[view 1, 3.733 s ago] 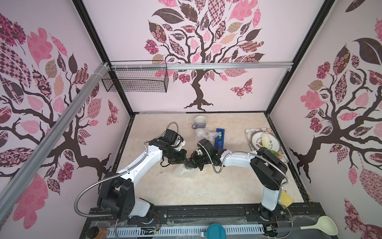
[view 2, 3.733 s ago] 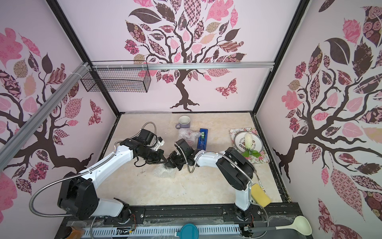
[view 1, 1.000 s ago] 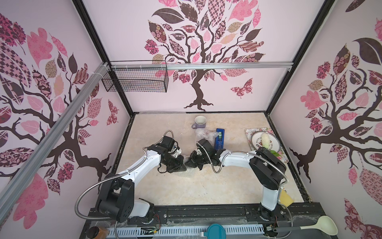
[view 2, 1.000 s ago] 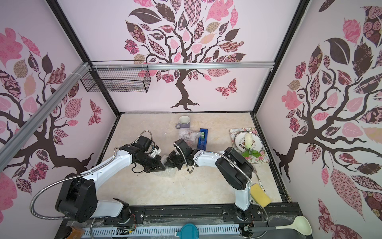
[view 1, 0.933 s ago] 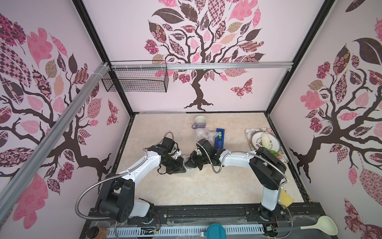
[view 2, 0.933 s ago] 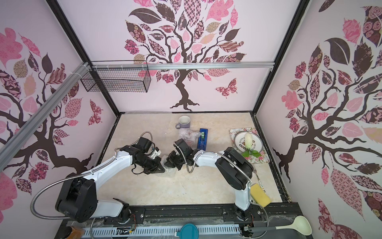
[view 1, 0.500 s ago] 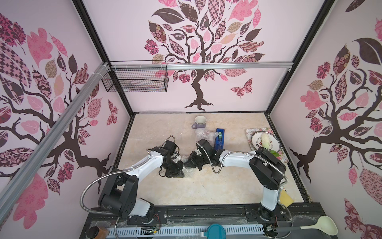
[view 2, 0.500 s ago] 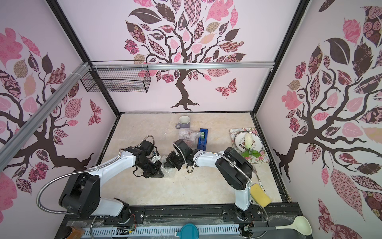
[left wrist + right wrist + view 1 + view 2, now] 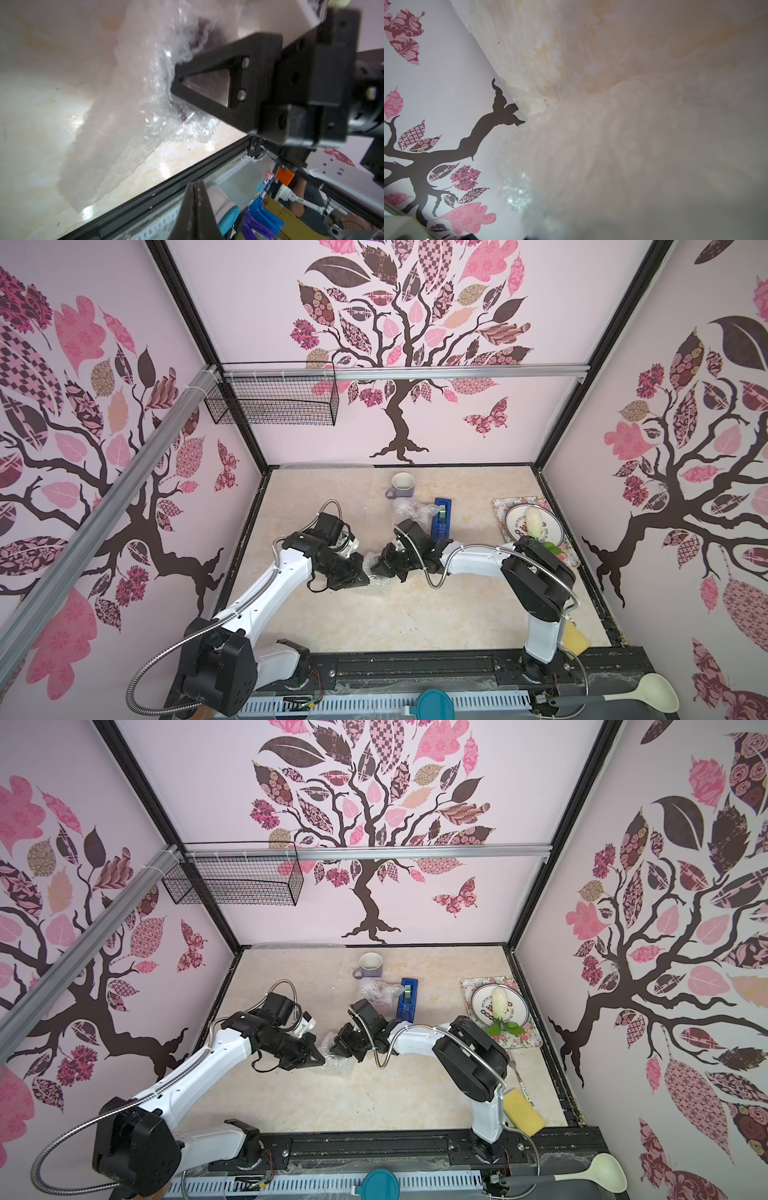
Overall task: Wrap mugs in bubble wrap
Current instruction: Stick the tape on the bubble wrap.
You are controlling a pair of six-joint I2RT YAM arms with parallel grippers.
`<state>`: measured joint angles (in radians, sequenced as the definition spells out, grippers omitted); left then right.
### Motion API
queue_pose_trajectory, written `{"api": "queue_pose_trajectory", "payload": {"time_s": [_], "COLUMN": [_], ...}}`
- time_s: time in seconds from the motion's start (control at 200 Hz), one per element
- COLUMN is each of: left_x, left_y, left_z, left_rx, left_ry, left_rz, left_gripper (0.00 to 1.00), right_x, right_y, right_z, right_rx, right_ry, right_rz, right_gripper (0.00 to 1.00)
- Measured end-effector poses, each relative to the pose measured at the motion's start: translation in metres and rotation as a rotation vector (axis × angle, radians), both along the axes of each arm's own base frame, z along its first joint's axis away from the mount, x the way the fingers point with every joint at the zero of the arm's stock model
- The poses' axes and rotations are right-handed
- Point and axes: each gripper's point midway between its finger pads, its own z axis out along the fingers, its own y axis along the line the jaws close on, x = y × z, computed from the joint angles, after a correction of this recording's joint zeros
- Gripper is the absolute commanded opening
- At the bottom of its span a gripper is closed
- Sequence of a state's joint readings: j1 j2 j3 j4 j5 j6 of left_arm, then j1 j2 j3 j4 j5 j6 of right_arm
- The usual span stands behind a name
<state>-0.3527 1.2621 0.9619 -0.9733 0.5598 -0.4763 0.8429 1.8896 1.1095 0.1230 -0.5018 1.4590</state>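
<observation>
The step in hand looks like closing the wrap (image 9: 371, 585) round a mug in the middle of the table (image 9: 415, 626). The crumpled sheet lies between the two hands. In the left wrist view something dark red shows through it, likely a mug, though it is too blurred to be sure.

The left hand (image 9: 195, 191) is pressed together with nothing between its fingers, just beside the sheet. The right hand (image 9: 176, 85) has its tip pushed into the wrap. It is closed too, but I cannot tell whether a fold is caught in it.

To do this well, one hand should pin the bundle down while the other opens, takes a loose edge and draws it snugly over the top without tipping the contents out. Slow pulls suit crinkly plastic, which slips and springs back.

The lavender mug (image 9: 402, 486) stands bare at the back, near a second bundle (image 9: 409, 512) beside the tape dispenser (image 9: 442, 519).
</observation>
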Motion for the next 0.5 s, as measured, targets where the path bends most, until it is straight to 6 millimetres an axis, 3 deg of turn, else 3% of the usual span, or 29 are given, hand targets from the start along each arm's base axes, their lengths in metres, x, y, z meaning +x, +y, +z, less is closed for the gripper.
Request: {"api": "queue_pose_trajectory", "payload": {"time_s": [0.22,0.355,0.5], "left_x": [0.028,0.034,0.035], "left_y": [0.002,0.0,0.003], "left_z": [-0.012,-0.015,-0.026], "left_rx": [0.028,0.023,0.053], "left_ry": [-0.027,-0.047,-0.04], "left_rz": [0.048,0.046,0.046], "left_gripper": [0.0,0.23,0.24], "right_x": [0.0,0.0,0.0], "right_y": [-0.001,-0.001,-0.002], "right_z": [-0.001,-0.001,-0.001], "right_rx": [-0.007,-0.015,-0.022], "right_ry": [0.004,0.007,0.008], "right_rz": [-0.001,-0.003,-0.004], "right_gripper": [0.0,0.0,0.01]}}
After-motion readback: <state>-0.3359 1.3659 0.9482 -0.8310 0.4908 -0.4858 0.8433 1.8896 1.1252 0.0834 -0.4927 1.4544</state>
